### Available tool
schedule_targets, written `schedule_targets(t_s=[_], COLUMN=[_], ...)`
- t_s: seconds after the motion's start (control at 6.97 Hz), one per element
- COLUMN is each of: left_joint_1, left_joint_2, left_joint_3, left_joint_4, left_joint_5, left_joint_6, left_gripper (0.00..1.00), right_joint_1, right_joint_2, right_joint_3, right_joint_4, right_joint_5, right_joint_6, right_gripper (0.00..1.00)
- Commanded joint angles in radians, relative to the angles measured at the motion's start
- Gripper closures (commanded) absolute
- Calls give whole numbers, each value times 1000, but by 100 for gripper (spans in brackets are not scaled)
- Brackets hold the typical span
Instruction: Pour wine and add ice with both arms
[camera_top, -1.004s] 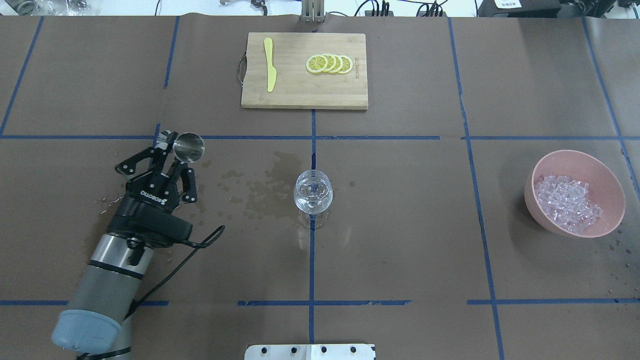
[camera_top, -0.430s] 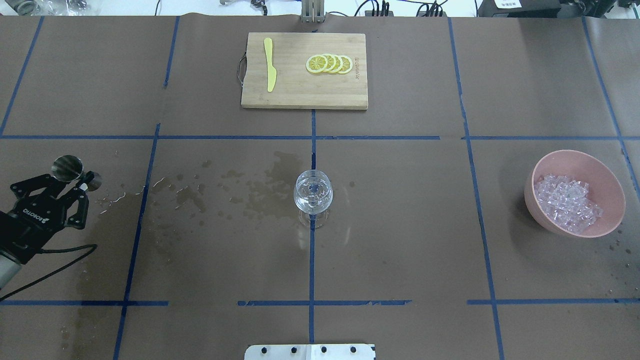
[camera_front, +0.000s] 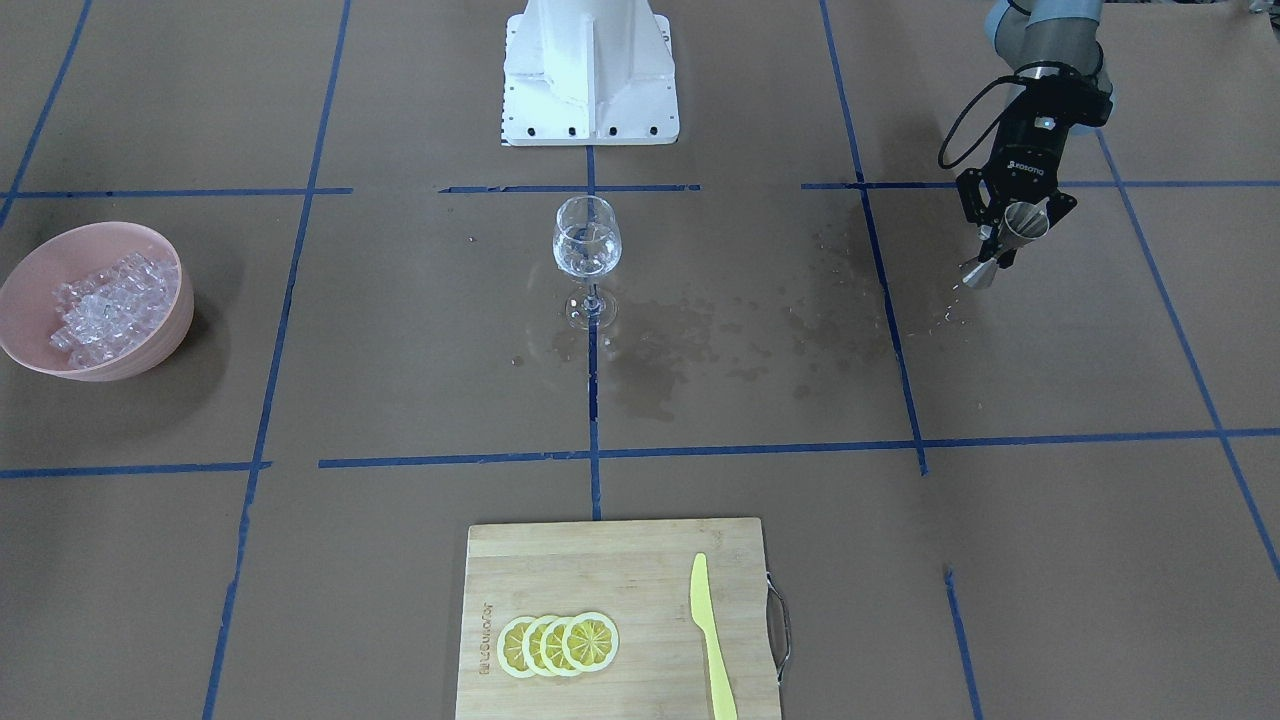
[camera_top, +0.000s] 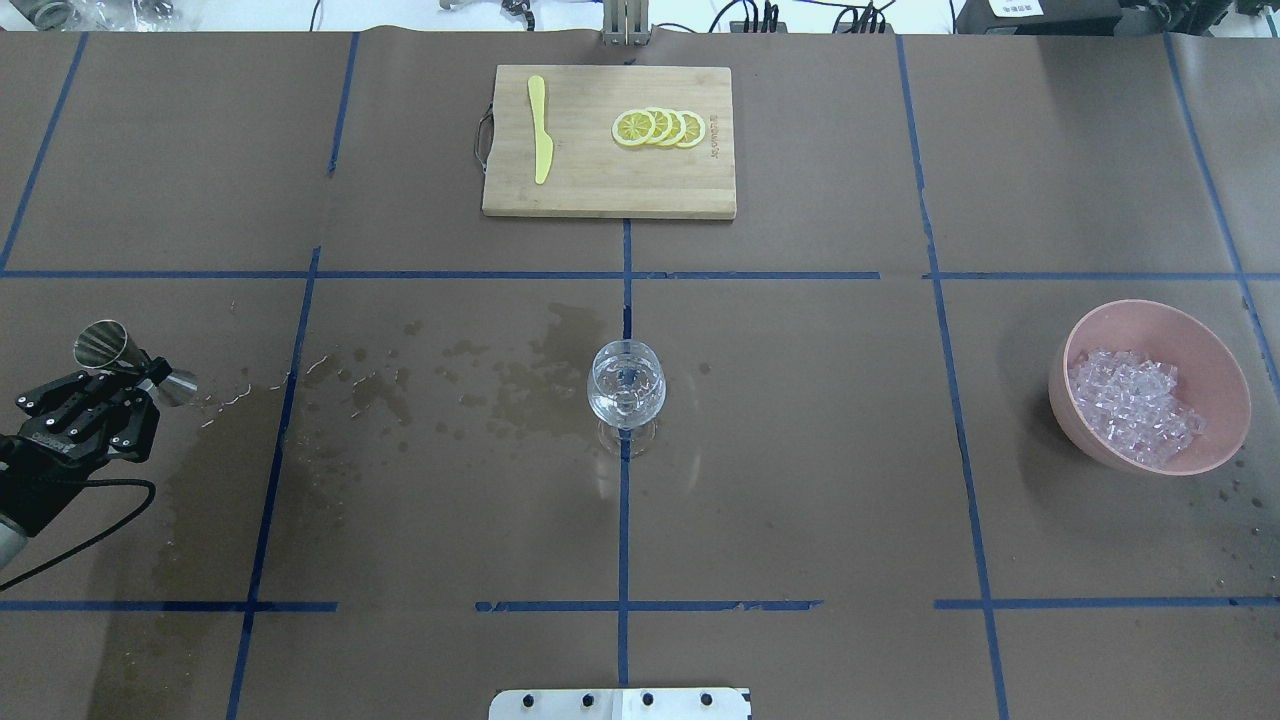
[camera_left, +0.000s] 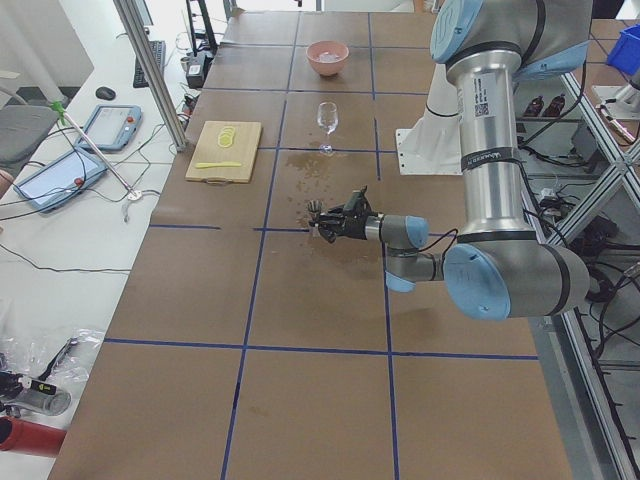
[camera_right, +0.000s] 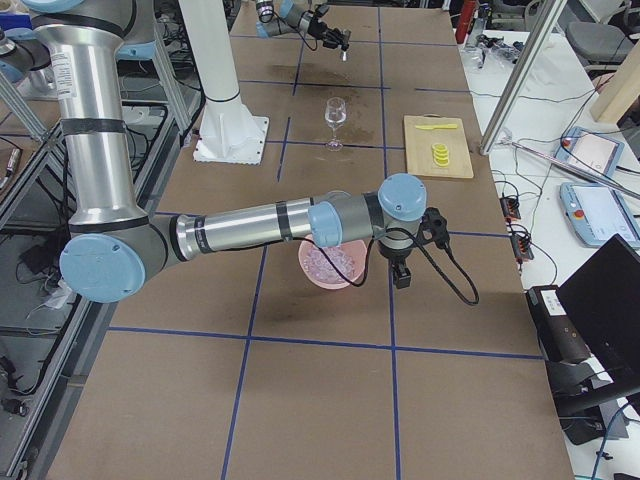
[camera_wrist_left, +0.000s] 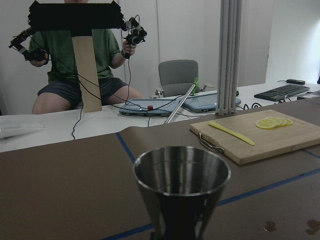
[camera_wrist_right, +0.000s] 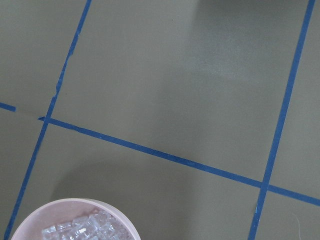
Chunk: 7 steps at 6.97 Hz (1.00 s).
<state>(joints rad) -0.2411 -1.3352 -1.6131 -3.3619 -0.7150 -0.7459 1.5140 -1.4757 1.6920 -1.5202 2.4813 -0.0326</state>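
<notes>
My left gripper (camera_top: 128, 375) (camera_front: 1012, 232) is shut on the waist of a steel jigger (camera_top: 112, 350) (camera_front: 1012, 235) (camera_wrist_left: 181, 184) at the table's far left edge. The wine glass (camera_top: 626, 388) (camera_front: 587, 243) stands at the table's centre, holding a little clear wine (camera_top: 625, 402). The ice (camera_top: 1135, 403) (camera_front: 98, 305) is heaped in a pink bowl (camera_top: 1212, 352) (camera_front: 160, 335) at the right. My right gripper (camera_right: 404, 268) shows only in the exterior right view, beside the bowl (camera_right: 318, 272); it is open. Its wrist view shows the bowl's rim (camera_wrist_right: 75, 205) below.
Wet splashes (camera_top: 500, 385) darken the paper between the jigger and the glass. A wooden cutting board (camera_top: 608, 185) at the back holds a yellow knife (camera_top: 540, 128) and lemon slices (camera_top: 660, 128). A seated person (camera_wrist_left: 75, 65) is beyond the table.
My left arm has swung far to the left, away from the glass, carrying the jigger. The jigger's mouth now faces up. The glass and bowl have not moved.
</notes>
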Motion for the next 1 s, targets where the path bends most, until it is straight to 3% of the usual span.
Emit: schedule_targets(t_s=[0.0, 0.57, 0.86], left_joint_1=[6, 29, 36], left_joint_2=[-35, -45, -45], left_joint_3=[57, 88, 85], left_joint_4=[6, 32, 121], left_joint_5=[31, 29, 23], left_joint_6=[-47, -127, -130], left_gripper=[100, 100, 100], right_joint_1=[0, 0, 0], right_joint_2=[0, -2, -6], right_joint_3=[3, 3, 5], right_joint_4=[0, 0, -2], right_joint_5=[-1, -1, 1], right_joint_6=[0, 0, 0], right_gripper=[0, 0, 0])
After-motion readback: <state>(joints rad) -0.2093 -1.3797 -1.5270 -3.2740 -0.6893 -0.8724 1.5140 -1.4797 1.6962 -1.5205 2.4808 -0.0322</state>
